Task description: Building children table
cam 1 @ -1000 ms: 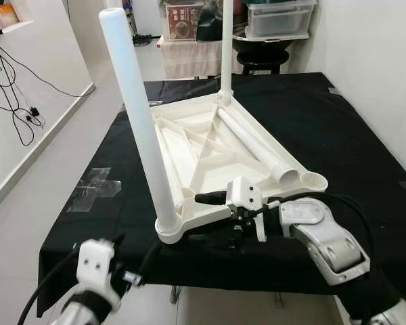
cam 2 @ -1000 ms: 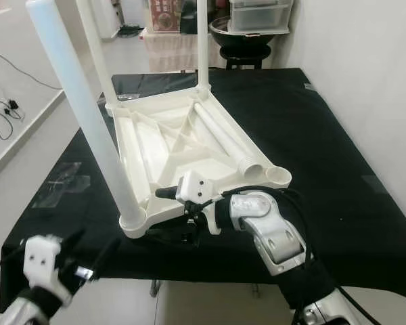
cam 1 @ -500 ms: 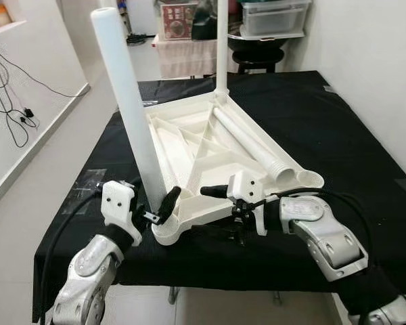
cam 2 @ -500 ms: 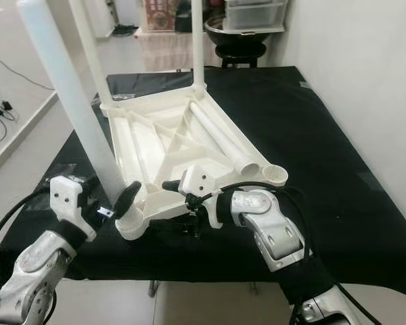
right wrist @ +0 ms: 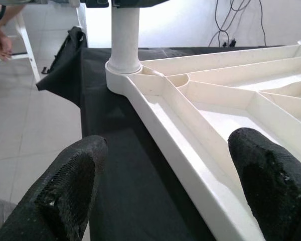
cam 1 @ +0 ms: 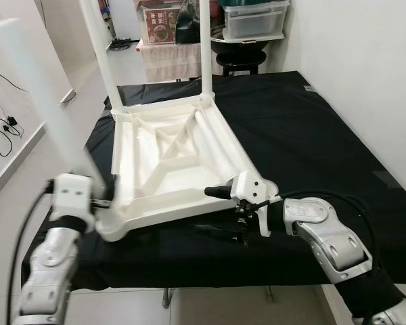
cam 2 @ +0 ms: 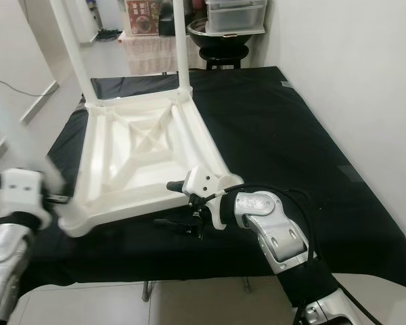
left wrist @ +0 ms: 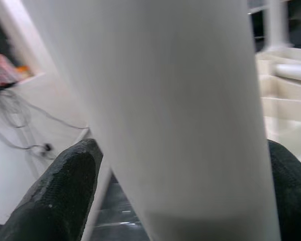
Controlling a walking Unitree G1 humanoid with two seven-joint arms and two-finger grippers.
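Versus half a second back: whole view shifted, so camera moved; left gripper [cam 1: 101, 202] now wrapped around the near table leg [cam 1: 44, 108], where before only reaching beside it. Leg blurred.

Left gripper grasping that leg just above its socket, black fingers [left wrist: 55, 193] on either side, leg between them. Left arm bent up from below, wrist close against tabletop corner.

Right gripper [cam 1: 227, 211] spread open at near edge of upturned white tabletop [cam 1: 169, 152], one finger above the rim, one below, not clenched. Right arm reaching in sideways, elbow out.

Tabletop lying upside down on black-covered bench [cam 1: 311, 135], directly ahead of both grippers. Two far legs [cam 1: 206, 51] upright beyond.
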